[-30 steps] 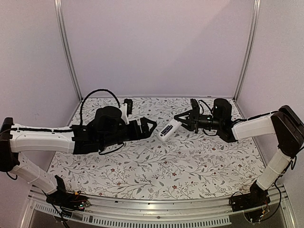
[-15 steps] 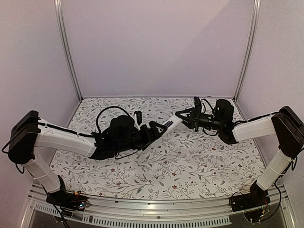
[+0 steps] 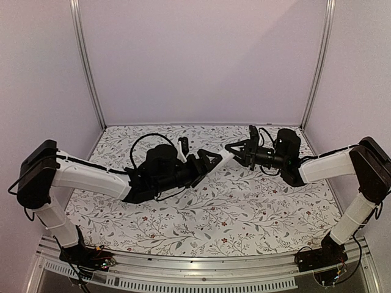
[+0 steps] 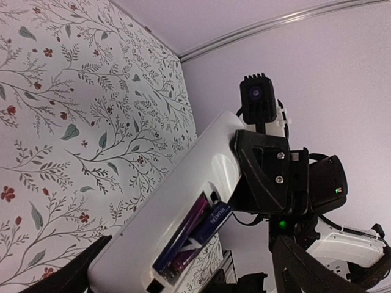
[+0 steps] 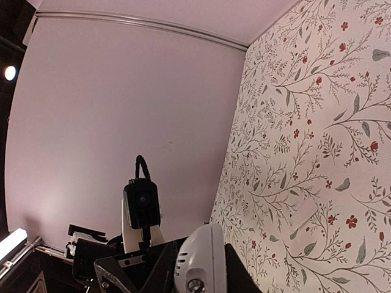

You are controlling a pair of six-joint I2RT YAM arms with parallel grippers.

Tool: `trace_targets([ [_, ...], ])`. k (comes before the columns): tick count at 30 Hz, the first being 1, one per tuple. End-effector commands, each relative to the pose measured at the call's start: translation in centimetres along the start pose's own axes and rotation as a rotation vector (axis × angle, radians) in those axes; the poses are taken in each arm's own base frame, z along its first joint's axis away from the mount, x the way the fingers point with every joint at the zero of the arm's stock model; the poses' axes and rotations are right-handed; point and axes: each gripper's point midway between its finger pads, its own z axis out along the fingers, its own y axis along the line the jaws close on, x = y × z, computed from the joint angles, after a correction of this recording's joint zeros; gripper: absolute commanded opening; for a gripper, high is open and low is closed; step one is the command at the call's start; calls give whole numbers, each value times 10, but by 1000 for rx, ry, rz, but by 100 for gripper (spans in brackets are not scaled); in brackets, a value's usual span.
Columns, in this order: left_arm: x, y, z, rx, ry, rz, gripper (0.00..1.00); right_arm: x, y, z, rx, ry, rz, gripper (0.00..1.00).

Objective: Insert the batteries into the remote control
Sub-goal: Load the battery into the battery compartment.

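Left wrist: right hand (image 4: 245, 176) clamps remote control (image 4: 183, 195); left hand (image 3: 211, 162) open, flanking it.

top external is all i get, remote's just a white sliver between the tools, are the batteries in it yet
observer: yes, the left wrist view shows two batteries lying in the remote control, in its open compartment.
operator: seated flat
observer: one looks tilted across the other; can't be sure.
operator: left tool gripping?
observer: no, the left tool is open, its fingers either side of the remote's near end.
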Motion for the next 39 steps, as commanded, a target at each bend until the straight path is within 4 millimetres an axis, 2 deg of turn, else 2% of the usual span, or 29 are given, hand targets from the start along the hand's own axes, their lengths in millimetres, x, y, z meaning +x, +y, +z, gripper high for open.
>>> trace_targets([
  [1,1,-8,9,17,-7,12,89,0,18,-4,-39,-14,-43,0],
  [8,3,-11,19,29,1,6,85,2,17,-6,-15,-11,-65,0],
  [15,3,-10,21,35,-6,-8,80,4,18,-8,3,-6,-87,0],
  [27,1,-12,25,36,-9,-10,79,5,18,-14,31,-6,-119,0],
  [34,2,-10,26,37,-6,-26,71,5,21,-14,27,-6,-126,0],
  [39,4,-8,26,56,-3,-42,61,5,23,-14,23,-6,-127,0],
])
